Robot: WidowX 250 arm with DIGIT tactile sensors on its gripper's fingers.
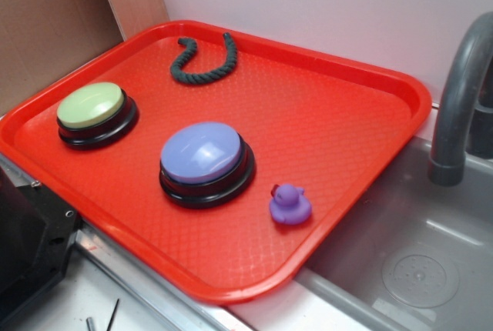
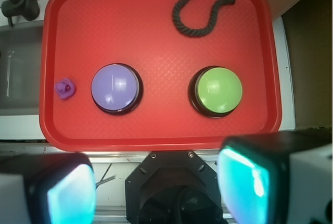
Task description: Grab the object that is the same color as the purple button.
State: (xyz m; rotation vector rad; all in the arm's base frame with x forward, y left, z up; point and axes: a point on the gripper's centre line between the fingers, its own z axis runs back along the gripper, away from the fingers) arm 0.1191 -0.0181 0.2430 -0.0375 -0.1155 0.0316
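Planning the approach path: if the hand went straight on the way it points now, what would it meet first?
Probably the red tray, bare between the purple button and green button; depth is unclear. The hand is open.

Gripper fingers (image 2: 67, 195) loom blurred and cropped at the wrist view's lower edge. The faucet (image 1: 462, 100) is cut by the exterior frame's right edge; the duck's (image 2: 65, 88) features are too small to read.

Tray (image 1: 400, 85) is being occupied by four items: duck toy (image 1: 290, 205) just beside larger button (image 1: 206, 163), second button (image 1: 96, 113) well apart at its other side, rope piece (image 1: 202, 60) behind both. Sink (image 1: 431, 269) is being adjoined beside the tray.
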